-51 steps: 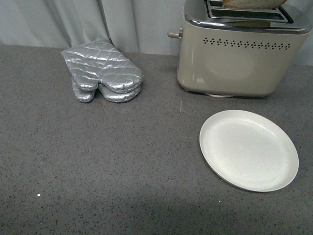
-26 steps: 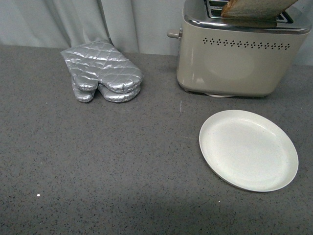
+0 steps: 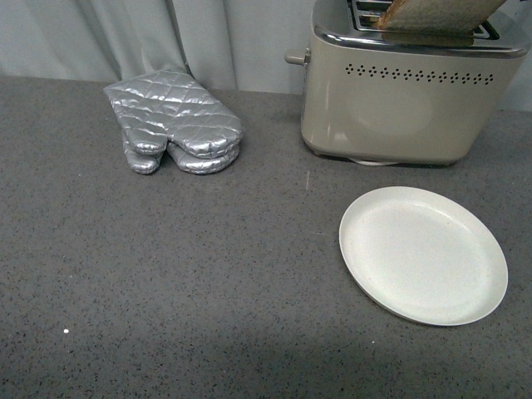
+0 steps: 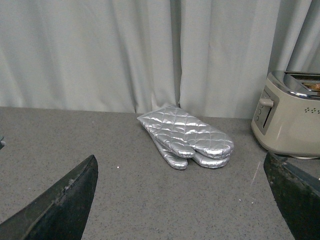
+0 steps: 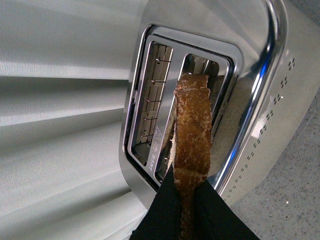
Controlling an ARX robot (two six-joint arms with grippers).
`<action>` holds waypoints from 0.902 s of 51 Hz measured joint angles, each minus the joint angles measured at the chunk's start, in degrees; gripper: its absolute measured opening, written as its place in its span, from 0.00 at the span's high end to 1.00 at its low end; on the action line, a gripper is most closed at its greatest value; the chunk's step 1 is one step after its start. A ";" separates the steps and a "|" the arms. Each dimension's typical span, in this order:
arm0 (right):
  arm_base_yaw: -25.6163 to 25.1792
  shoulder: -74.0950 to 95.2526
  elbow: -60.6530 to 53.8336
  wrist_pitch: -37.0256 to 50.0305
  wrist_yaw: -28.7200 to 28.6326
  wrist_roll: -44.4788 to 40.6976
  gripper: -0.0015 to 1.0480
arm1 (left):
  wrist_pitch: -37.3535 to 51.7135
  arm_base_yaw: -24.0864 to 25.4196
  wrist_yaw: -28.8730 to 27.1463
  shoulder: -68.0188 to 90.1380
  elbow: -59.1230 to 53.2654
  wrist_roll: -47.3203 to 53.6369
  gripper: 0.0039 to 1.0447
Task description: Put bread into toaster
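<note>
Bread hanging right over the toaster, not dropped in yet

The right gripper (image 5: 187, 207) has its dark fingers (image 5: 162, 210) clamped on the bread (image 5: 191, 145), holding the slice crust-edge up and tilted over the chrome top of the toaster (image 3: 399, 108), above the slot nearer the vent-hole side. In the front view the slice (image 3: 436, 12) leans across the top rather than sitting down in a slot. The left gripper (image 4: 185, 200) hovers well above the table with its fingers (image 4: 60, 205) wide apart, holding nothing. On the grey tabletop (image 3: 166, 274) there's a silver oven mitt (image 3: 174, 125) and a white plate (image 3: 422, 253) in front of the toaster.
</note>
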 joint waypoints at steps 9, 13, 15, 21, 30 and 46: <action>-0.15 0.22 0.61 2.40 2.12 -8.00 0.69 | 0.00 0.00 0.00 0.00 0.00 0.00 0.06; -0.22 -0.55 -0.20 6.80 4.70 -14.38 0.53 | 0.00 0.00 0.00 0.00 0.00 0.00 0.06; -0.26 -1.33 -1.03 8.57 5.57 -16.74 0.48 | 0.00 0.00 0.00 0.00 0.00 0.00 0.06; -0.31 -5.35 -5.66 16.22 8.52 -26.23 0.31 | 0.00 0.00 0.00 0.00 0.00 0.00 0.06; -0.35 -13.99 -16.17 31.45 11.39 -48.44 0.08 | 0.00 0.00 0.00 0.00 0.00 0.00 0.06; -1.60 -30.18 -42.88 46.40 8.85 -85.22 0.09 | 0.00 0.00 0.00 0.00 0.00 0.00 0.06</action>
